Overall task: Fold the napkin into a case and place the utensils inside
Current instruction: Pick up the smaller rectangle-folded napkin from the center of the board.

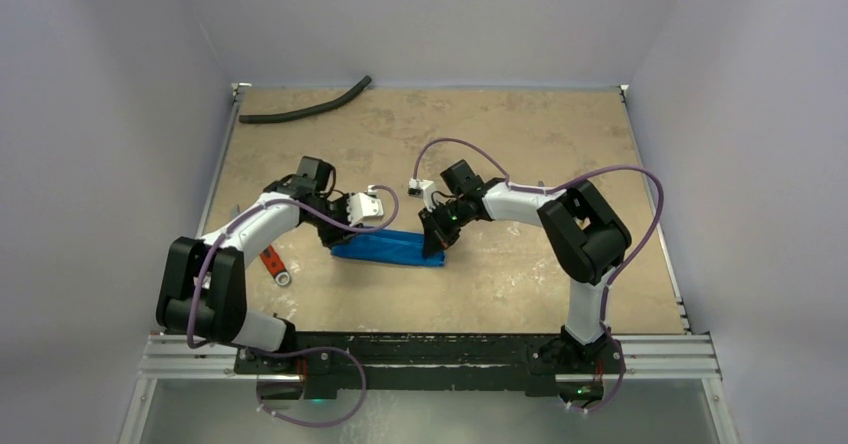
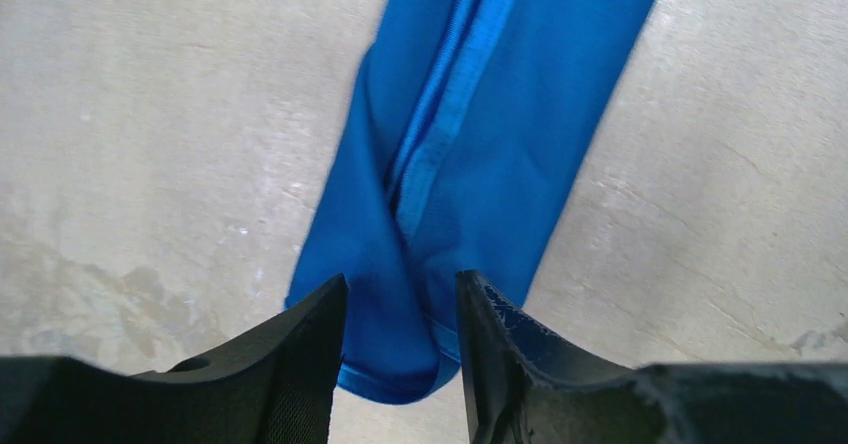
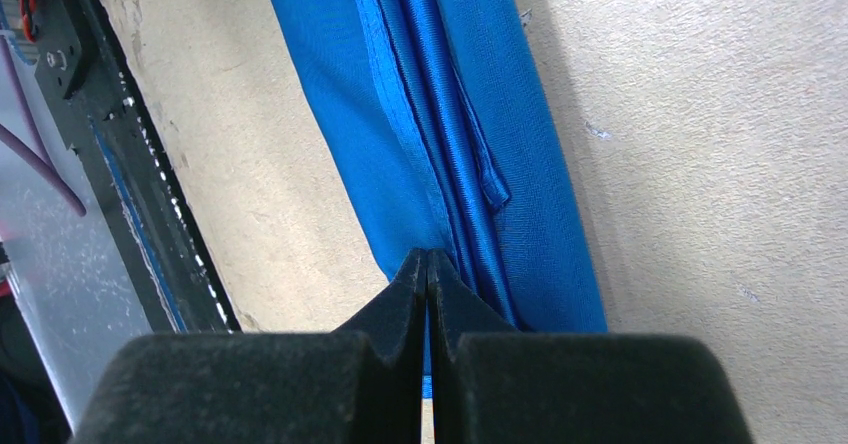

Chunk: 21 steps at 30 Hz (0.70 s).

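Note:
The napkin [image 1: 390,247] lies on the tan table as a narrow blue oblong case, its long folds and hems showing in both wrist views [image 2: 480,144] [image 3: 480,114]. My left gripper [image 1: 338,234] is at its left end; the jaws [image 2: 400,289] stand apart astride that end, with bunched cloth in the gap. At the right end, my right gripper [image 1: 436,236] has its fingertips [image 3: 428,256] pressed together where the shiny pleats converge, pinching the cloth. The utensils are out of view.
A wrench with a red handle [image 1: 275,264] lies by the left arm near the table's left edge. A long black hose [image 1: 305,107] lies at the back left. The black rail [image 3: 130,164] runs along the near edge.

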Motion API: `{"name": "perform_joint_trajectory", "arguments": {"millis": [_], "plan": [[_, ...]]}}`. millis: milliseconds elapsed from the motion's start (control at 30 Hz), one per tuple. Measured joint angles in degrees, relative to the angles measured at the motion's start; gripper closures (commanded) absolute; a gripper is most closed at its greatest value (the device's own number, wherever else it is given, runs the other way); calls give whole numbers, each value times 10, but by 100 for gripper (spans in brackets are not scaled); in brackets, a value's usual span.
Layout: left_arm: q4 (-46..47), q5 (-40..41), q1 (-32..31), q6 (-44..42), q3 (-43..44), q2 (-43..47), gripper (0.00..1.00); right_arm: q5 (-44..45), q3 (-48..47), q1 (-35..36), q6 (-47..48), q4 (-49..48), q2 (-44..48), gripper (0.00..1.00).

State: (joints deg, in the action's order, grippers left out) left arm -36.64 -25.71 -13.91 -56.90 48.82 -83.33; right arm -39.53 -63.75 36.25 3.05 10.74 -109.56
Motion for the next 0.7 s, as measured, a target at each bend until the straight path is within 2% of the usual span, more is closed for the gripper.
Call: {"name": "perform_joint_trajectory", "arguments": {"millis": [167,333,367,467,700], "plan": [[38,18,-22,18,-7,14,74,-1,0,0,2,0,0,100],[56,36,-46,24,-25,16,76,-1,0,0,2,0,0,100],[57,41,-47,23,-26,15,80,-1,0,0,2,0,0,100],[62,64,-50,24,-28,11,100,-2,0,0,2,-1,0,100],[90,116,-72,36,-42,13,100,-5,2,-3,2,-4,0,100]]}}
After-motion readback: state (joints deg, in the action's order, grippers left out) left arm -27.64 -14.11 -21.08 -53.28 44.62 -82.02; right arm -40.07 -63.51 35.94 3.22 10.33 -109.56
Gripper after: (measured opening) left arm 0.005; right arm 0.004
